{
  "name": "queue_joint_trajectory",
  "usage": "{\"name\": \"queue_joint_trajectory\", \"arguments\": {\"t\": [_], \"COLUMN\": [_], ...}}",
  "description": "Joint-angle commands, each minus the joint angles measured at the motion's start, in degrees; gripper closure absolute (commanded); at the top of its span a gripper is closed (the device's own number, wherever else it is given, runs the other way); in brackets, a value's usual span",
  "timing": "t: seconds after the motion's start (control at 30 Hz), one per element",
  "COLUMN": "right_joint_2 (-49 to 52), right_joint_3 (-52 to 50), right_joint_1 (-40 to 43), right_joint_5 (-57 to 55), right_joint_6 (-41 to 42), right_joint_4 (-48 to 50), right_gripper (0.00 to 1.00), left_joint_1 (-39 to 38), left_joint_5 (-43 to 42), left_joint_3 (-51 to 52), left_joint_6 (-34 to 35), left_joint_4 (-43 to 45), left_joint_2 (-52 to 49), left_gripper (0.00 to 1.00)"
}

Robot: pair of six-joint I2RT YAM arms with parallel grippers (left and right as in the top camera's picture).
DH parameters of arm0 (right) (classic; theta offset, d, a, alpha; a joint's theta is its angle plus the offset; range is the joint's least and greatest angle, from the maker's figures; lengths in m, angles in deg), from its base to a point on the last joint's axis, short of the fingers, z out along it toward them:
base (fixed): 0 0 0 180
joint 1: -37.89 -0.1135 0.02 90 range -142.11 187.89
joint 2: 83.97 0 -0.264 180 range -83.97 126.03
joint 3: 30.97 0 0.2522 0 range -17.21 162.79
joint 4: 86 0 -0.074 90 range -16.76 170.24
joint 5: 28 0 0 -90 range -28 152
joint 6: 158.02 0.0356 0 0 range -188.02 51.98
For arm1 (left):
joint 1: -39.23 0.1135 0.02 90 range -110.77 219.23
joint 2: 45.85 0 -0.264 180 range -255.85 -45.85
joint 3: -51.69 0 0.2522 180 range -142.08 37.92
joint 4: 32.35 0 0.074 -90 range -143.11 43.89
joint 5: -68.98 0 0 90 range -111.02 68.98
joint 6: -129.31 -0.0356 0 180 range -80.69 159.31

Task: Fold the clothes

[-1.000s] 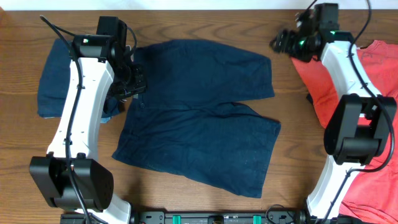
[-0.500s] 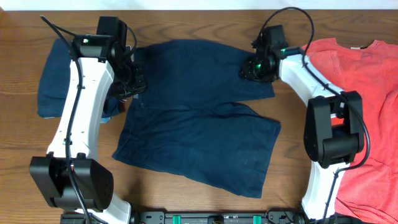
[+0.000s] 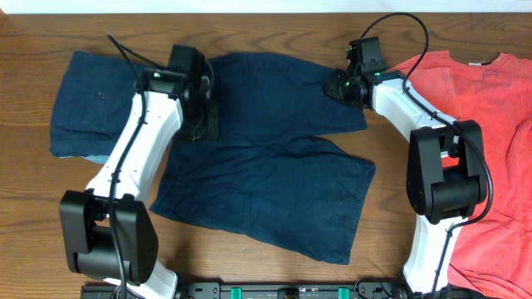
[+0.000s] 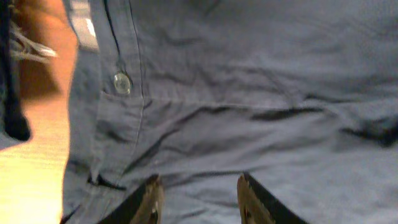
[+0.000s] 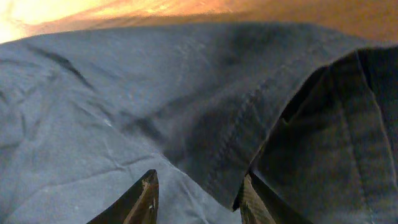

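Observation:
The dark navy shorts (image 3: 266, 158) lie spread flat in the middle of the table, waistband to the left. My left gripper (image 3: 199, 119) is open just above the waistband area. In the left wrist view its fingertips (image 4: 152, 198) are spread over the cloth (image 4: 249, 93), with a button (image 4: 122, 83) ahead of them. My right gripper (image 3: 337, 86) is open over the far leg's hem. In the right wrist view the stitched hem edge (image 5: 249, 130) runs between its spread fingers (image 5: 147, 196). Neither gripper holds anything.
A second navy piece (image 3: 87, 104) lies at the far left. A coral-red T-shirt (image 3: 490, 149) lies at the right, under the right arm. Bare wooden table (image 3: 274, 25) shows along the back edge and at the front left.
My right gripper swung left from beside the T-shirt to the shorts' far leg hem. My left gripper moved right, from the waistband's edge to over the shorts.

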Motion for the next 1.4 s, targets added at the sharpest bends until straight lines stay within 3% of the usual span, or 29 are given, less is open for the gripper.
{"name": "queue_joint_trajectory", "arguments": {"t": [0.0, 0.07, 0.17, 0.27, 0.37, 0.4, 0.47, 0.5, 0.53, 0.57, 0.6, 0.7, 0.83, 1.03, 1.07, 1.17, 1.37], "right_joint_2": [0.02, 0.02, 0.00, -0.02, -0.02, -0.02, 0.00, 0.00, 0.00, 0.00, 0.00, 0.00, -0.02, -0.02, -0.02, 0.00, 0.02], "right_joint_3": [-0.15, -0.15, -0.13, 0.04, 0.63, 0.74, 0.74, 0.74, 0.74, 0.74, 0.74, 0.74, 0.74, 0.74, 0.74, 0.72, -0.35], "right_joint_1": [-0.04, -0.04, 0.00, 0.66, 3.17, 4.39, 7.10, 8.41, 9.64, 10.62, 11.56, 14.03, 14.86, 11.93, 11.19, 8.57, 3.82], "right_joint_5": [-1.22, -1.18, 1.29, 6.88, 8.79, 6.67, 0.26, -2.10, -2.60, -1.90, 0.28, 10.45, 20.37, 22.51, 21.84, 17.22, 8.85], "right_joint_6": [1.57, 1.57, 1.53, 1.57, 3.82, 5.90, 11.56, 14.45, 15.91, 16.41, 16.50, 15.47, 6.91, -6.49, -7.63, -7.98, -7.80], "right_joint_4": [-0.42, -0.33, 0.96, 6.84, 25.22, 31.87, 42.10, 44.50, 45.35, 45.29, 44.74, 38.21, 28.37, 11.52, 8.81, -0.50, -3.17], "right_gripper": [0.67, 0.85, 0.98, 0.99, 0.95, 0.87, 0.55, 0.51, 0.37, 0.23, 0.01, 0.01, 0.01, 0.01, 0.09, 0.14, 0.54], "left_joint_1": [0.02, 0.02, 0.02, 0.02, 0.02, 0.02, 0.02, 0.02, 0.02, 0.02, 0.02, 0.02, 0.02, 0.02, 0.02, 0.02, 0.02], "left_joint_5": [0.26, 0.28, 0.28, 0.28, 0.26, 0.26, 0.26, 0.28, 0.28, 0.26, 0.26, 0.28, 0.28, 0.26, 0.26, 0.24, 0.24], "left_joint_3": [6.01, 9.27, 13.07, 16.13, 18.71, 19.32, 20.15, 20.33, 20.35, 20.35, 20.35, 20.35, 20.35, 20.35, 20.35, 20.33, 20.33], "left_joint_6": [-0.57, -0.57, -0.57, -0.57, -0.57, -0.57, -0.57, -0.57, -0.57, -0.57, -0.57, -0.57, -0.59, -0.57, -0.57, -0.57, -0.57], "left_joint_4": [4.07, 7.67, 12.22, 15.45, 17.14, 17.29, 17.27, 17.03, 16.83, 16.74, 16.74, 17.05, 17.38, 17.31, 17.18, 16.37, 15.74], "left_joint_2": [-0.35, -0.35, -0.37, -0.42, -0.42, -0.42, -0.44, -0.44, -0.44, -0.44, -0.44, -0.44, -0.44, -0.44, -0.44, -0.39, -0.39], "left_gripper": [0.59, 0.59, 0.59, 0.59, 0.60, 0.59, 0.60, 0.60, 0.60, 0.60, 0.60, 0.60, 0.60, 0.60, 0.60, 0.60, 0.60]}}
